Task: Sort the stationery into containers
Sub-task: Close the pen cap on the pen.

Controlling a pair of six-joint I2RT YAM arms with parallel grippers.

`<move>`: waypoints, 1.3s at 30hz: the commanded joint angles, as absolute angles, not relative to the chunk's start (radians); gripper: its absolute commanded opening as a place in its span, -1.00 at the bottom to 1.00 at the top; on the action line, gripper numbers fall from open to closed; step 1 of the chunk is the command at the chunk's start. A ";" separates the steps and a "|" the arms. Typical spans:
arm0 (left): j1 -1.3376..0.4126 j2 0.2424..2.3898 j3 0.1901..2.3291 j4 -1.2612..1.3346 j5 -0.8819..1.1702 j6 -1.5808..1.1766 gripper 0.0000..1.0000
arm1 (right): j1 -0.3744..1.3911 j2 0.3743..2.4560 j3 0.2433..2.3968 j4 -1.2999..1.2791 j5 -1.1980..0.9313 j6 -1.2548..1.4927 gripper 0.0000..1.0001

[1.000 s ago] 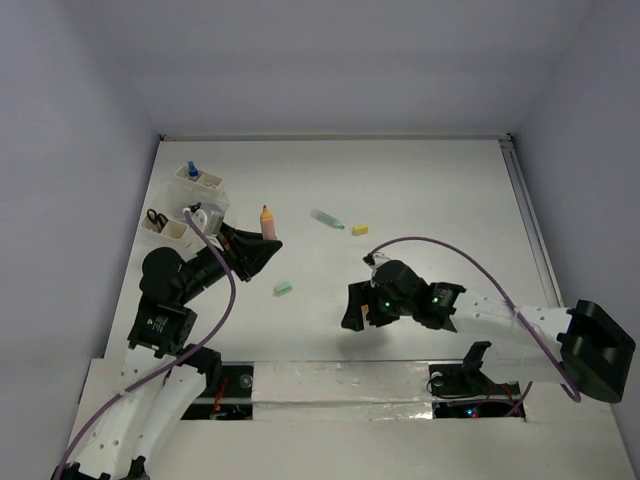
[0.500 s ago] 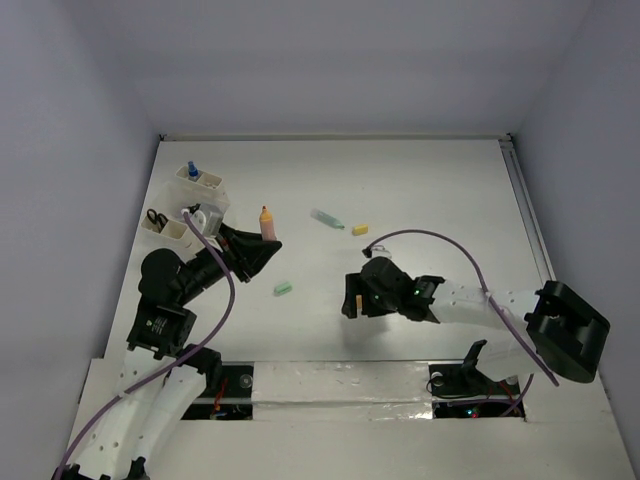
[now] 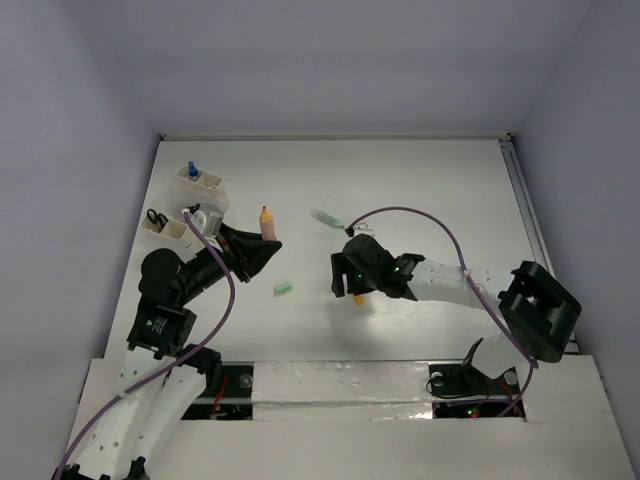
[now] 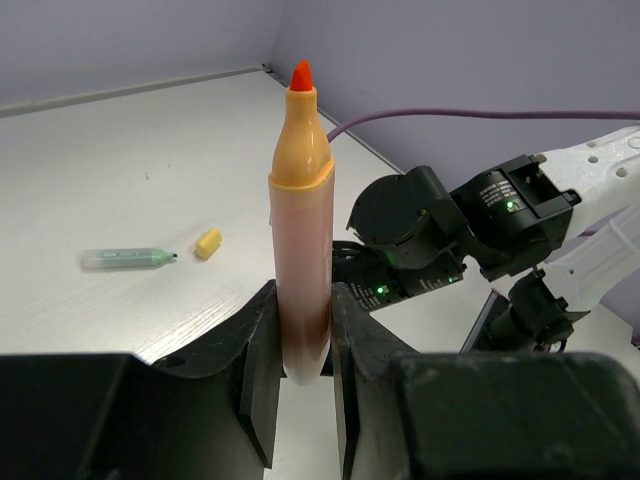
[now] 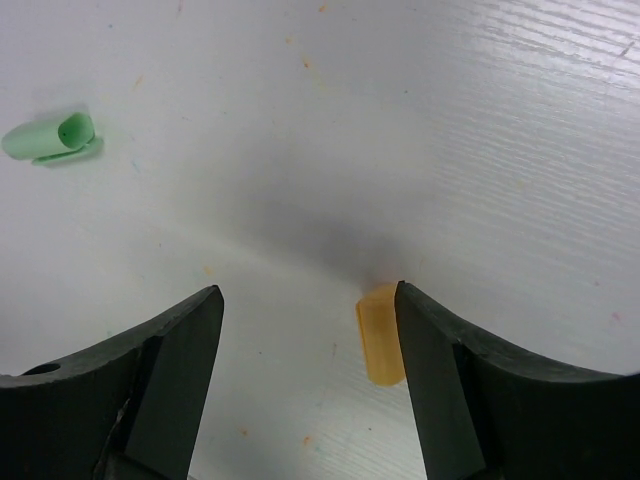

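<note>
Off-white plastic bins (image 3: 214, 192) stand at the far left of the worktop (image 3: 430, 180) — a blue-capped pen (image 3: 192, 170) rises from the farther one, and black-handled scissors (image 3: 155, 216) from the nearer one. Just right of them the left gripper (image 4: 300, 335) pinches an orange marker (image 4: 300, 220) by its lower end. A green marker cap lies free on the worktop. The right gripper (image 5: 305, 330) hangs low with its jaws spread — an orange marker cap lies between them, close against one finger. Farther back, a green marker (image 4: 125, 259) and a yellow eraser (image 4: 207, 243) lie near each other.
</note>
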State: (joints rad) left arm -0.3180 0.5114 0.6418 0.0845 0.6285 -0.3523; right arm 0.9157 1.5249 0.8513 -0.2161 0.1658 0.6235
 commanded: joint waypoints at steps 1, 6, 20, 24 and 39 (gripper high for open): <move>-0.313 0.503 0.686 0.121 0.644 -0.342 -1.00 | 0.913 1.471 0.881 -0.271 0.219 0.574 0.50; -0.313 0.508 0.686 0.126 0.650 -0.345 -1.00 | 0.913 1.454 0.917 -0.420 0.196 0.505 0.30; -0.313 0.518 0.686 0.124 0.653 -0.344 -1.00 | 0.913 1.712 1.124 -0.617 0.156 0.324 0.18; -0.313 0.520 0.686 0.124 0.655 -0.344 -1.00 | 0.913 1.764 1.154 -0.649 0.172 0.313 0.08; -0.313 0.512 0.686 0.124 0.658 -0.344 -1.00 | 0.913 1.806 1.181 -0.712 0.175 0.290 -1.00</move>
